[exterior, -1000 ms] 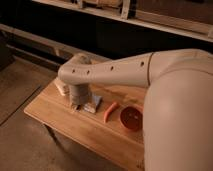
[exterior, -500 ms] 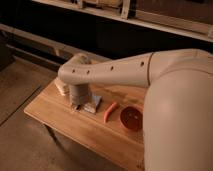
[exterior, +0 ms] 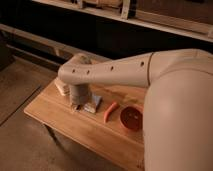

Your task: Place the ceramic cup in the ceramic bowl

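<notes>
The cream-white ceramic cup (exterior: 61, 87) stands at the back left of the wooden table (exterior: 55, 117), partly hidden behind my arm. The red-orange ceramic bowl (exterior: 131, 118) sits to the right, near my arm's wide base, and looks empty. My gripper (exterior: 77, 105) hangs straight down from the wrist and stays well above the tabletop just right of the cup, between the cup and a grey-blue block (exterior: 93, 104). The arm's wrist covers most of the gripper.
A slim curved orange carrot-like piece (exterior: 110, 112) lies between the block and the bowl. A dark shelf unit (exterior: 150, 22) runs behind the table. The table's left and front edges drop to a bare floor (exterior: 20, 145).
</notes>
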`<action>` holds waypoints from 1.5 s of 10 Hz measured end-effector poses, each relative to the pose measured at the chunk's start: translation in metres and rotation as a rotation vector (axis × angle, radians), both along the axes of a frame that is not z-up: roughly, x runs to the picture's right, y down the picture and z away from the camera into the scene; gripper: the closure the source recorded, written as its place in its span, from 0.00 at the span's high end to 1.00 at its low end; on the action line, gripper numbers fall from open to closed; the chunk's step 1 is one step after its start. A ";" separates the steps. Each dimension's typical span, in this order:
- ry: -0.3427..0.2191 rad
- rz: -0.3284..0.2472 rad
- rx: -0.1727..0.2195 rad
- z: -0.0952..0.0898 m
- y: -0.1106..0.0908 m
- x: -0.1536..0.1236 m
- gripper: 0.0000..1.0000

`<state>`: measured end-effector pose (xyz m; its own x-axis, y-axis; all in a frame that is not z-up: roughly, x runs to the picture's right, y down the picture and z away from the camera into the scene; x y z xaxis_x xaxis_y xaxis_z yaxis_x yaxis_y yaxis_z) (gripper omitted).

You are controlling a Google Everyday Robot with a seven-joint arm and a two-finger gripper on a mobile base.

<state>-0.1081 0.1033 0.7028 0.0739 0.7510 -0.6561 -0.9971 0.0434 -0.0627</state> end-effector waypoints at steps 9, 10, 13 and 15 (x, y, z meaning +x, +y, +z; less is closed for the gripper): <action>0.000 0.000 0.000 0.000 0.000 0.000 0.65; 0.000 0.000 0.000 0.000 0.000 0.000 0.65; 0.032 0.003 0.004 0.000 -0.003 0.002 0.65; 0.124 0.052 0.043 0.010 -0.034 0.020 0.65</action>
<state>-0.0885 0.0691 0.7130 -0.0458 0.7792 -0.6251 -0.9980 -0.0087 0.0623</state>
